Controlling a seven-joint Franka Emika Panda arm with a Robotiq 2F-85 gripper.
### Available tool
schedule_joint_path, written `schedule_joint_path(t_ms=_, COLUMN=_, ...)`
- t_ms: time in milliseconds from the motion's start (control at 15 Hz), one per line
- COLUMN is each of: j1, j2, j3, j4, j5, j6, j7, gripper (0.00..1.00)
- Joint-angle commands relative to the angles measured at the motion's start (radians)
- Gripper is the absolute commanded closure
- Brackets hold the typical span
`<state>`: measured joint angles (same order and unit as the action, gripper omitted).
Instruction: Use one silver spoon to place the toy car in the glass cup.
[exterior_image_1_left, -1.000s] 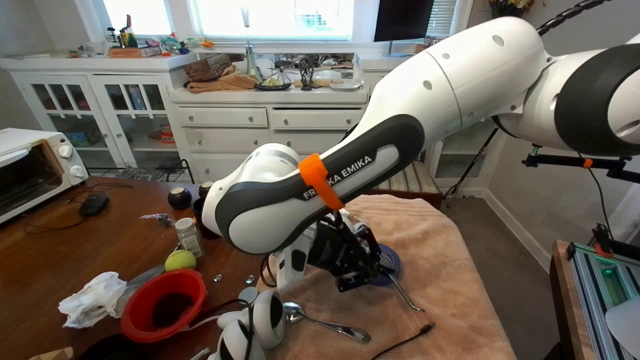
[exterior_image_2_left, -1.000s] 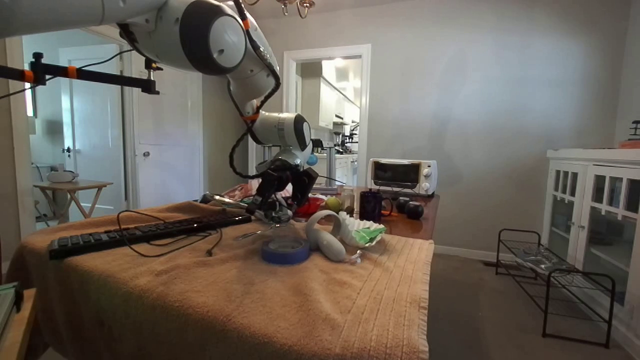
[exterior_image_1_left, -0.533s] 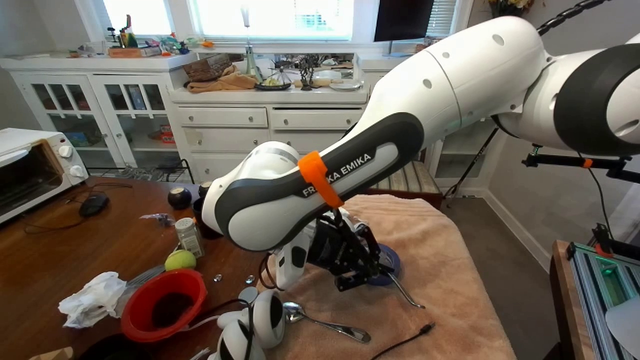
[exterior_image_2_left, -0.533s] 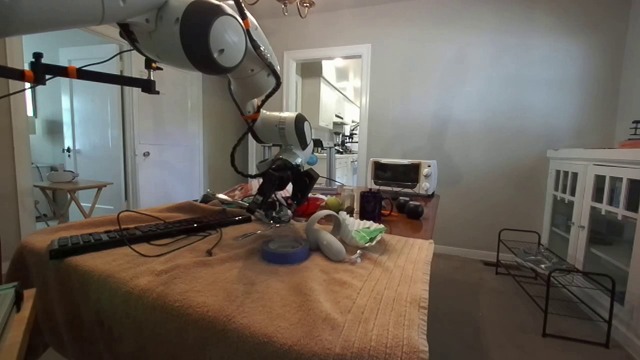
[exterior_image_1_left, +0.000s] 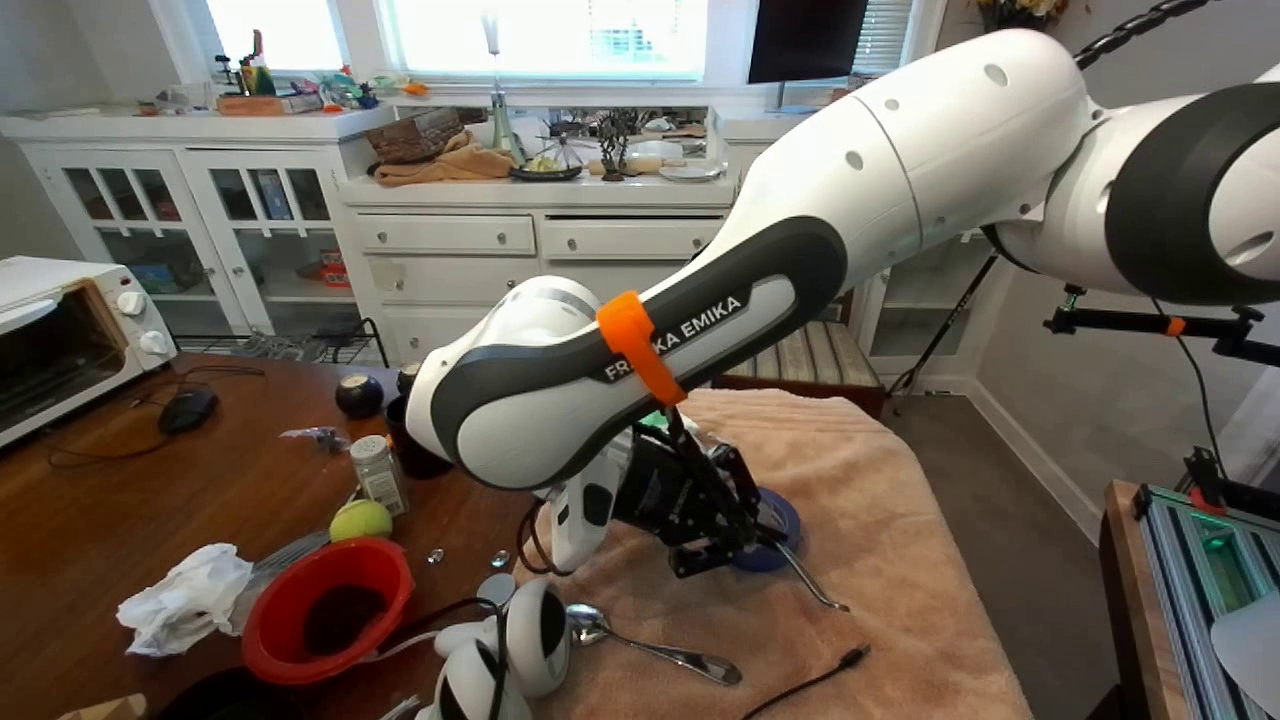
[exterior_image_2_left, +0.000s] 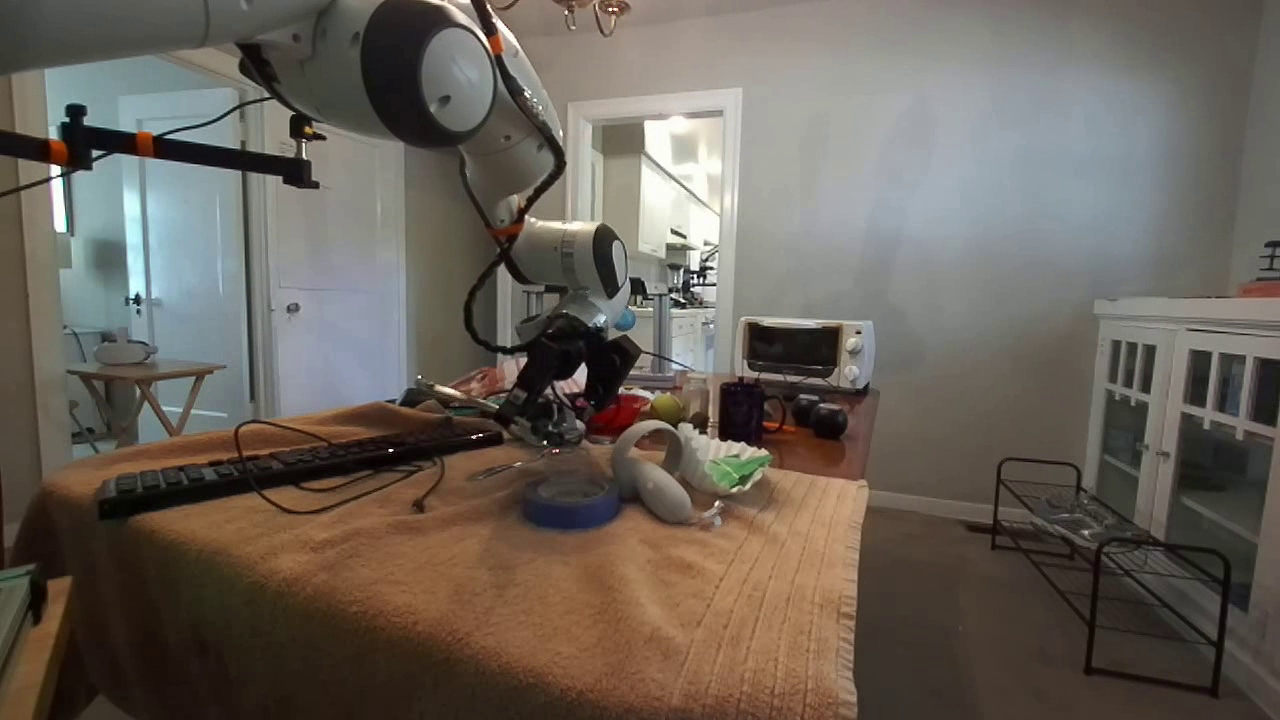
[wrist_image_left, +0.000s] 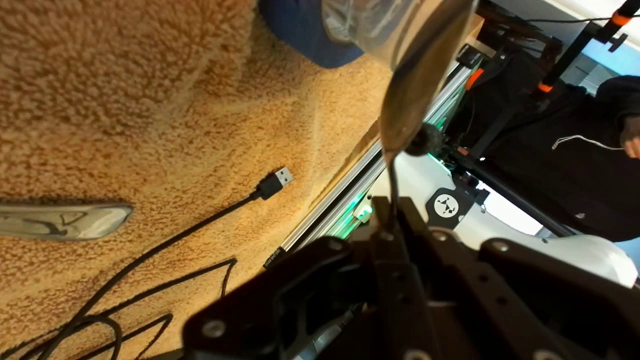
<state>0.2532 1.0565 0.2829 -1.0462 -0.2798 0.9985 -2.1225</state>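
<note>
My gripper (wrist_image_left: 393, 212) is shut on a silver spoon (wrist_image_left: 425, 75), with the bowl pointing out beyond the fingertips. In the exterior views the gripper (exterior_image_1_left: 762, 540) hangs low over the towel and the held spoon (exterior_image_1_left: 808, 578) slants down away from it; it also shows here (exterior_image_2_left: 510, 466). I cannot tell whether its tip touches the towel. A second silver spoon (exterior_image_1_left: 655, 650) lies on the towel; its handle shows in the wrist view (wrist_image_left: 65, 222). The clear glass cup (wrist_image_left: 362, 22) appears to stand in the blue tape ring (wrist_image_left: 300, 30), partly behind the spoon bowl. I cannot make out a toy car.
A black cable with a USB plug (wrist_image_left: 272, 184) lies near the spoons. A black keyboard (exterior_image_2_left: 300, 470), a white VR controller (exterior_image_2_left: 660, 490) and a white shell-like dish (exterior_image_2_left: 705, 465) with something green lie around. A red bowl (exterior_image_1_left: 270, 625) stands on the bare table.
The arm and gripper have risen very slightly with the spoon still held; the spoon's far tip is a little higher in the picture. The other things have not moved.
</note>
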Motion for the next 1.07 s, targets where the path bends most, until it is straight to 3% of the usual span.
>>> schedule_joint_path(t_ms=0, j1=-0.025, j2=-0.027, j3=0.013, j4=-0.027, j5=0.028, j6=-0.003, j7=-0.015, gripper=0.99)
schedule_joint_path(t_ms=1000, j1=-0.075, j2=-0.047, j3=0.034, j4=-0.077, j5=0.054, j6=0.009, j7=-0.085, gripper=0.99)
